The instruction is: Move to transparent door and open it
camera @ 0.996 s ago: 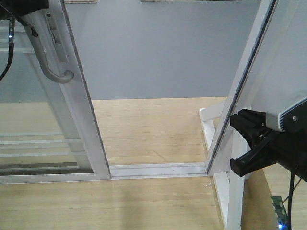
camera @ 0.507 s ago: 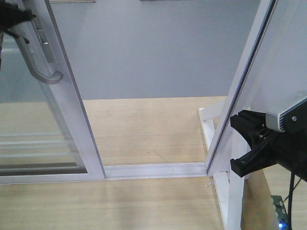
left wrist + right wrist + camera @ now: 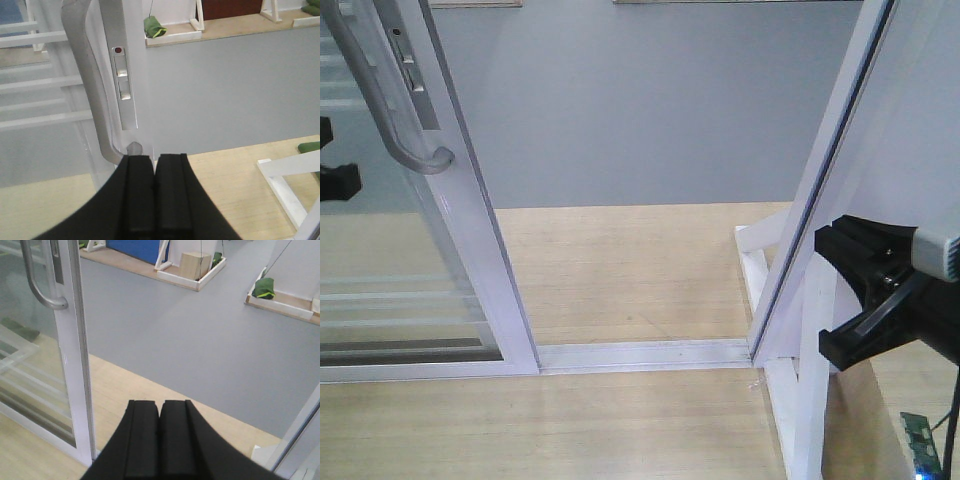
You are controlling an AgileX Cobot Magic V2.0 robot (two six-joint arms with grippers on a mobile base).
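Observation:
The transparent door (image 3: 470,240) stands at the left, slid aside, glass with white bars in a white frame. Its curved grey handle (image 3: 382,95) hangs free on the stile. In the left wrist view my left gripper (image 3: 155,159) is shut and empty, its tips just below the handle's lower end (image 3: 112,150) and the lock plate (image 3: 123,82). Only a black part of the left gripper (image 3: 335,180) shows at the front view's left edge. My right gripper (image 3: 865,300) is shut and empty at the right; its wrist view (image 3: 160,404) shows the door stile (image 3: 75,350) and handle (image 3: 35,287).
A handle-less white-framed glazed panel (image 3: 840,130) leans along the right. The floor track (image 3: 640,353) crosses the open gap, grey floor beyond. White wooden frames (image 3: 760,260) stand at the right; a cardboard box (image 3: 195,264) and green objects (image 3: 264,287) lie farther off.
The door slid left, widening the gap. My left gripper then came off the handle and moved to the left edge. My right gripper shifted slightly right.

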